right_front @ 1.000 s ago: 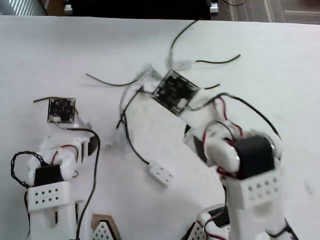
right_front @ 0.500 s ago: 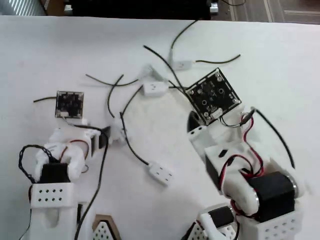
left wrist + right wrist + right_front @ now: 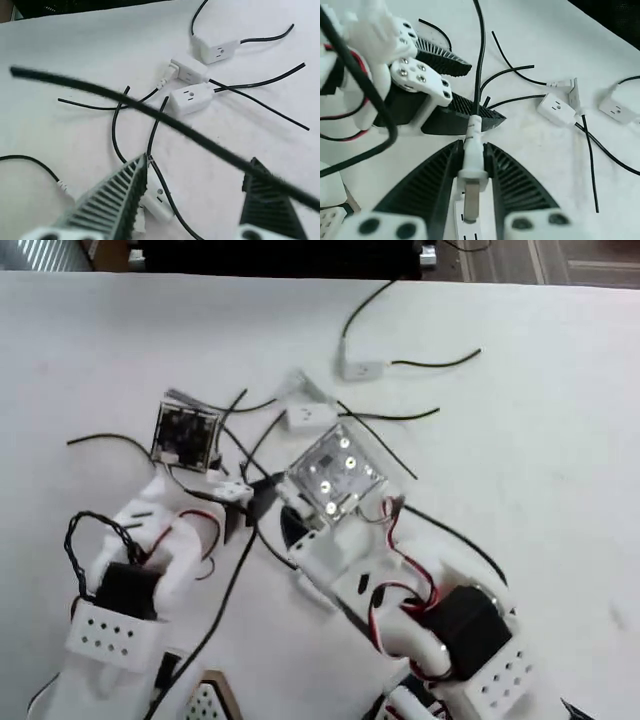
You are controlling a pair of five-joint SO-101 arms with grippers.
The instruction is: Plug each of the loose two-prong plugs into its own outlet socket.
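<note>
Both arms have drawn in to the middle of the worktop (image 3: 560, 440) over the last second. The right arm (image 3: 450, 625), which was stretched far out over the tangle of cords, has swung back and to the left. The left arm (image 3: 130, 580) has pushed forward and to the right to meet it. The socket block (image 3: 466, 226) that lay in the open near the front now sits beneath the right arm.

The right gripper (image 3: 472, 147) is clamped on a white two-prong plug (image 3: 470, 162). It holds the plug upright, with the cord running away from it and the prongs pointing down at the socket block just below. Whether the prongs touch the block cannot be told. The left gripper (image 3: 199, 160) is spread wide with nothing between its fingers, low over the worktop; the right wrist view shows it just beyond the held plug.

Farther out on the worktop lie a middle socket (image 3: 192, 97), a second plug (image 3: 189, 72) just beside it, and a far socket (image 3: 215, 48) near them. A small white cable end (image 3: 159, 204) lies on the worktop right beside one ribbed finger (image 3: 112, 200) of the left gripper. A black cable (image 3: 190, 132) slants across in front of that gripper.
</note>
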